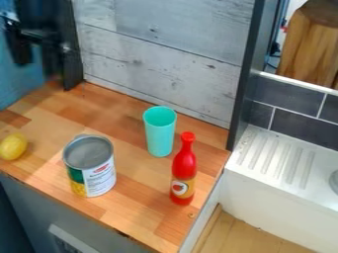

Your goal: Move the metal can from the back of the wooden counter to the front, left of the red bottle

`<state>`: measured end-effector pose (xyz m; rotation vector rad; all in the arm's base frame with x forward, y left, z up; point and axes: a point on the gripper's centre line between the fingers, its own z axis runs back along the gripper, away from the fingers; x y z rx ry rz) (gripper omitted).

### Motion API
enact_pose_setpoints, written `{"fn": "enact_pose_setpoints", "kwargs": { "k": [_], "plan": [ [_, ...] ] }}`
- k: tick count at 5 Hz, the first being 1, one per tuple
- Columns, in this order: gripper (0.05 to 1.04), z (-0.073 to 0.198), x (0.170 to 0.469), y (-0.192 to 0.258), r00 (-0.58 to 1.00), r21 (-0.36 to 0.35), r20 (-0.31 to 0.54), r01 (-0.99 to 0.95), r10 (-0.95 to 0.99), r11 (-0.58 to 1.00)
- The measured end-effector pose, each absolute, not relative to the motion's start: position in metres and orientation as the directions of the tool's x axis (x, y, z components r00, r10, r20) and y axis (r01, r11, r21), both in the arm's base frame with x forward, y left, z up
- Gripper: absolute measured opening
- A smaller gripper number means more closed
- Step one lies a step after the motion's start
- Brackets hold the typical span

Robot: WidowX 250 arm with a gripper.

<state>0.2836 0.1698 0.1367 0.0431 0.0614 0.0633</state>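
We see the black gripper in the dark upper-left corner of the view, cut off by the left edge and blurred into the arm above it. It is released. It hangs apart from the yellow lemon, which is probably the object nearest to it. The lemon lies on the wooden counter at the left edge of the view, near the counter's front edge.

To the right of the lemon, well apart from it, a labelled can stands upright; we look down on its grey, rimmed top, and what is inside is hidden. Behind it and to the right stands a turquoise cup, mouth up, its inside bottom out of our sight. Just beside the cup, closer to the front, a red bottle stands upright under its red cap. Farther right we find a white sink unit with a ridged top; a round grey object on it is cut off by the edge.
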Motion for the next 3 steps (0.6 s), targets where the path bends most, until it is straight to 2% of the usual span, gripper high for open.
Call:
{"fn": "enact_pose_setpoints", "kwargs": {
  "k": [1,3],
  "plan": [
    [1.001,0.135,0.258,0.185,0.954,0.042,-0.253,0.178,-0.162,0.983],
    [1.001,0.121,0.244,0.181,0.936,0.024,-0.316,0.169,-0.153,0.985]
  ]
}}
